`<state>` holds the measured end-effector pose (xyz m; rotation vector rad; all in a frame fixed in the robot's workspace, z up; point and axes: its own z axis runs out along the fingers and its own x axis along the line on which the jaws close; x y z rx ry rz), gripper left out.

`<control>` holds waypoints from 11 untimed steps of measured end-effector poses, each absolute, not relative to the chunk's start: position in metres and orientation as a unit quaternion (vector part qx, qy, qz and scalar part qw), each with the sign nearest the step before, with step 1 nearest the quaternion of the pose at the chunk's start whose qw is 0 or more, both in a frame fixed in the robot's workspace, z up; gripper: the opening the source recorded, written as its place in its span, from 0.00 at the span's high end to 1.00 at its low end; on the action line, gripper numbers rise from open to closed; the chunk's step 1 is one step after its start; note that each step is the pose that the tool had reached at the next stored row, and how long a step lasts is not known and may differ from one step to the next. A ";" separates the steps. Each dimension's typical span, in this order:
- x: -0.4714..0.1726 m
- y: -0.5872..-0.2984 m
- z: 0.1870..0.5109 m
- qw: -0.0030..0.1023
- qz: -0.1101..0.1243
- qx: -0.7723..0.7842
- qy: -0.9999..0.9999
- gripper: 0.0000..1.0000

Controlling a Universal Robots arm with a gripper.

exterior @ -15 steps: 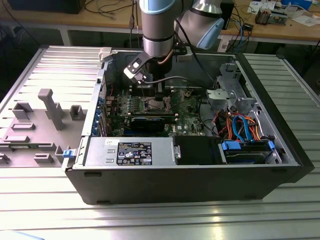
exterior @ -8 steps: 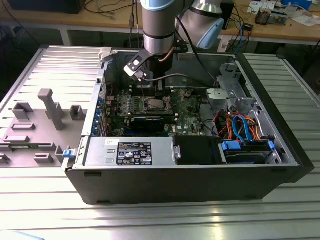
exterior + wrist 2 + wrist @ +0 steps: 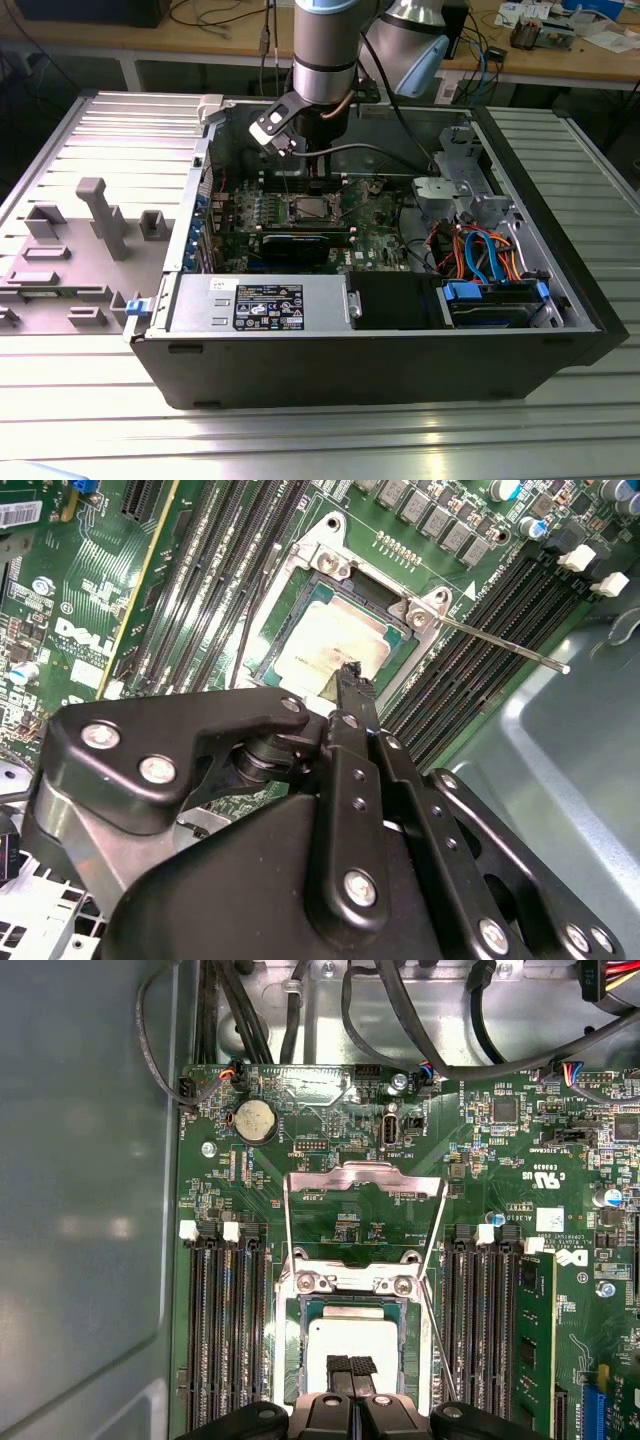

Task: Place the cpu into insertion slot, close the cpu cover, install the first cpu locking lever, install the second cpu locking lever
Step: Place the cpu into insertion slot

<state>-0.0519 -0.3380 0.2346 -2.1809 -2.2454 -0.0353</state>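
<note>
The cpu (image 3: 350,1332), a silver-topped square chip with a green border, lies flat in the insertion slot (image 3: 350,1282) of the green board. It also shows in the second wrist view (image 3: 325,640) and in the exterior view (image 3: 308,208). My gripper (image 3: 351,1365) is shut, its black fingertips (image 3: 348,672) together just over the cpu's top with nothing between them; whether they touch it I cannot tell. The cpu cover (image 3: 365,1168), a thin silvery frame, stands open from the socket's hinged edge, with the board showing through its centre. A thin lever rod (image 3: 500,645) sticks out from a socket corner.
Long black memory slots (image 3: 225,1330) flank the socket on both sides. The grey case wall (image 3: 90,1210) is close by. Black cables (image 3: 400,1020) run along the case edge. A power supply (image 3: 260,303) and drive bay (image 3: 495,300) fill the case's front.
</note>
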 end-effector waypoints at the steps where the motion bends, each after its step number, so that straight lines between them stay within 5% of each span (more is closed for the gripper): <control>1: -0.052 -0.338 0.235 0.006 -0.011 -0.697 -0.717 0.89; 11: -0.052 -0.338 0.237 0.009 -0.015 -0.697 -0.717 0.89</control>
